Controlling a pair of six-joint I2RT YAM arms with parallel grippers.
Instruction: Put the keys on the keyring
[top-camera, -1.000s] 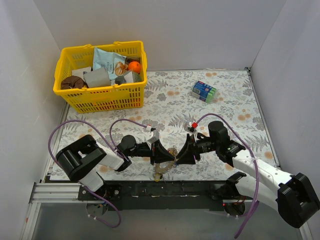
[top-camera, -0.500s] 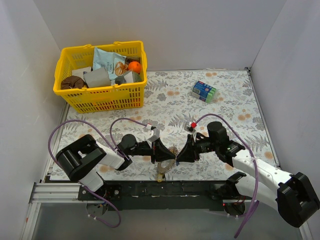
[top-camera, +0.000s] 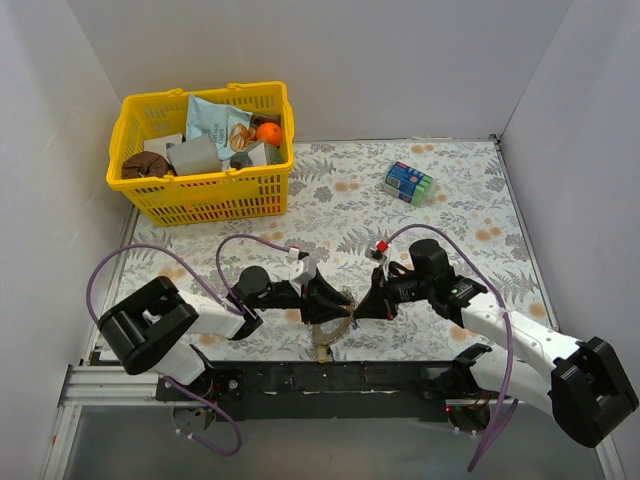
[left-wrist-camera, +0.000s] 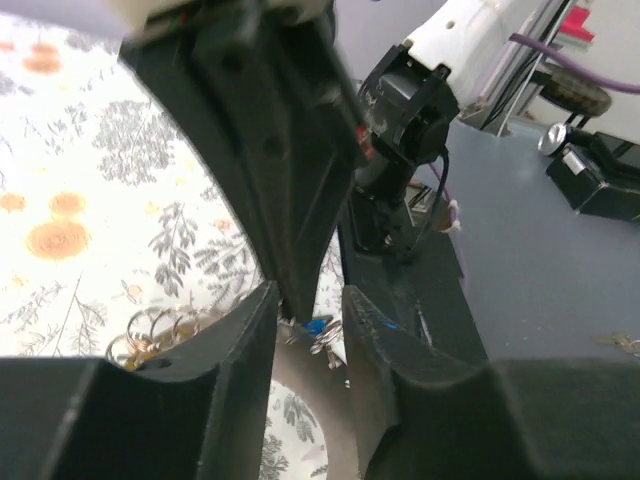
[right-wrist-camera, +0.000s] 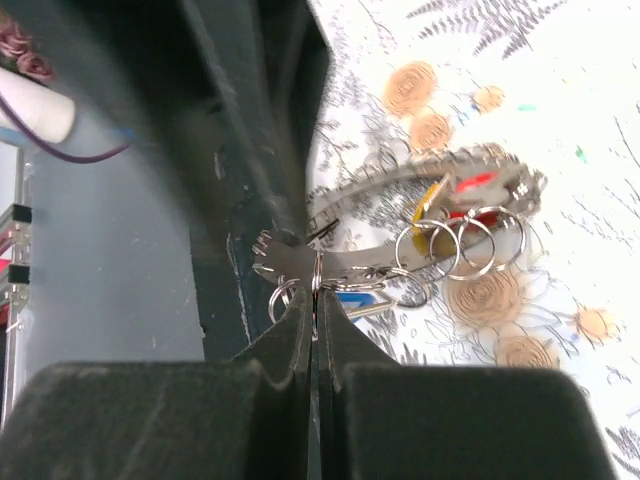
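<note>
In the right wrist view the keyring (right-wrist-camera: 290, 262) is a flat grey hoop with a toothed edge held above the floral mat. A yellow key (right-wrist-camera: 432, 205), a red key (right-wrist-camera: 472, 184) and a blue key (right-wrist-camera: 355, 297) hang from it by small split rings. My right gripper (right-wrist-camera: 316, 300) is shut on one of those split rings at the hoop's near edge. From the other side my left gripper (left-wrist-camera: 308, 305) stands slightly open. The keyring band (left-wrist-camera: 305, 380) and blue key (left-wrist-camera: 316, 326) show in its gap. From above, both grippers (top-camera: 330, 300) (top-camera: 362, 303) meet over the keyring (top-camera: 335, 318).
A yellow basket (top-camera: 205, 195) of odd items stands at the back left. A blue-green packet (top-camera: 408, 183) lies at the back right. The black base rail (top-camera: 330, 378) runs just below the keyring, and white walls close in the mat.
The right gripper's jaws have closed from half open onto a split ring. The left gripper's jaws have parted a little. Both grippers have barely moved sideways.
</note>
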